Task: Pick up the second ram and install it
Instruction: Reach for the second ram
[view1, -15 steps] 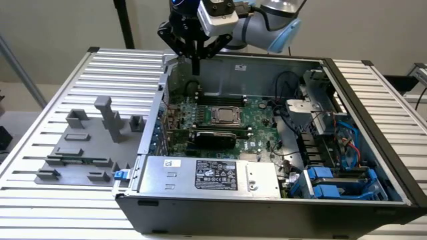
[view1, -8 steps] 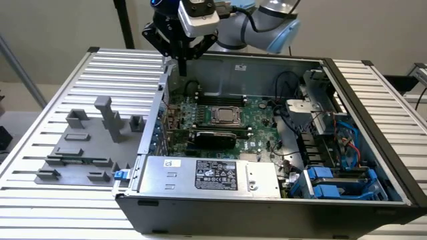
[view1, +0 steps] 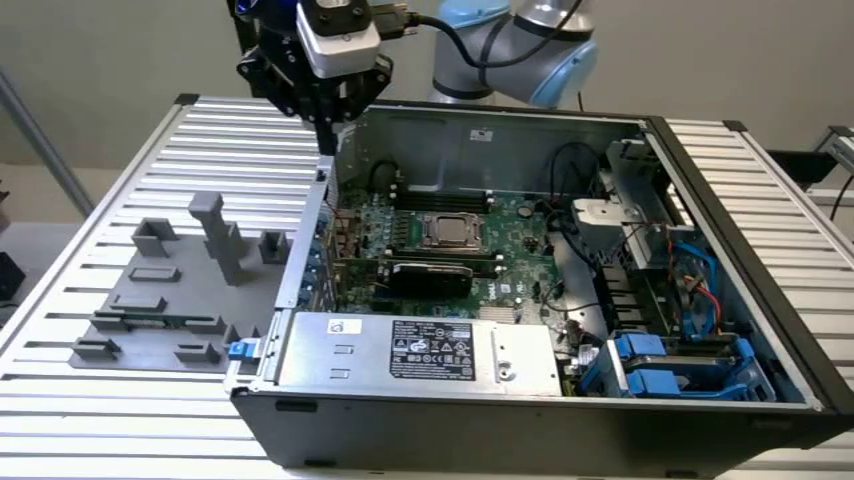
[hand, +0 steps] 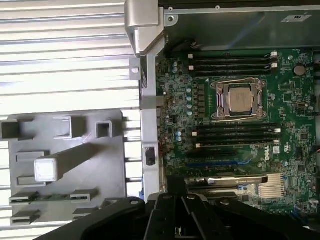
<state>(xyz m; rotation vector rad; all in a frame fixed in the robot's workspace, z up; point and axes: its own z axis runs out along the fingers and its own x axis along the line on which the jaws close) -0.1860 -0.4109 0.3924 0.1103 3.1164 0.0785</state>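
In the exterior view, the gripper (view1: 327, 140) hangs above the far corner of the computer case (view1: 534, 440), on the exterior view's left. Its fingers are clenched together with nothing between them. The second ram (view1: 154, 322) lies well apart from it, flat in its cradle on the near part of the grey fixture plate (view1: 187, 285), which sits outside the case on the exterior view's left. I judge the pick-up has not yet begun, so this is the approach stage. Taking the stick would call for parted fingers and a square line-up across its thin body, clear of the grey blocks beside it. The stick reads as a slim green strip, low between two small grey holders.

In the wrist view, I'm looking down past the gripper (hand: 176, 200), whose dark fingers are closed and empty. The second ram (hand: 47, 197) shows as a narrow green board with its ends tucked into the holders on the fixture plate (hand: 112, 170), near a tall grey block (hand: 47, 169) with a pale top. Across the case wall is the motherboard (hand: 295, 130), with the CPU socket (hand: 239, 98) between banks of long black memory slots (hand: 235, 136). I cannot tell whether any slot is already filled.
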